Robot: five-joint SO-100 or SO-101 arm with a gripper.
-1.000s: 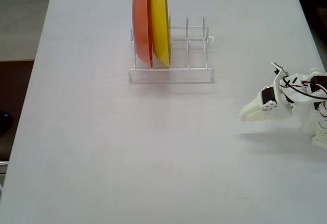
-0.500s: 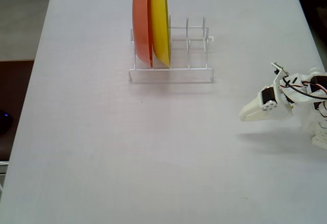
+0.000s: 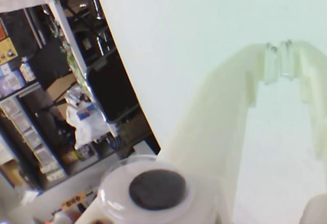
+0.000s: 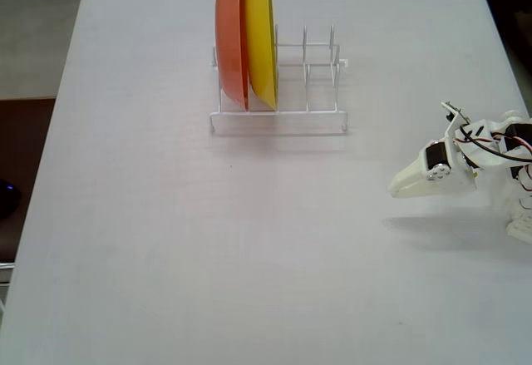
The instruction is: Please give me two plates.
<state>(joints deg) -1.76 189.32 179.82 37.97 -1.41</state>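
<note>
The two plates named in the task are out of view in both frames. My white gripper hovers low over the table at the right in the fixed view, pointing left, well away from the rack. In the wrist view my gripper is shut, its tips meeting with nothing between them, over bare white table.
A white wire dish rack stands at the back centre of the white table. An orange-red plate and a yellow plate stand upright in its left slots. The table's edge and a cluttered room show in the wrist view.
</note>
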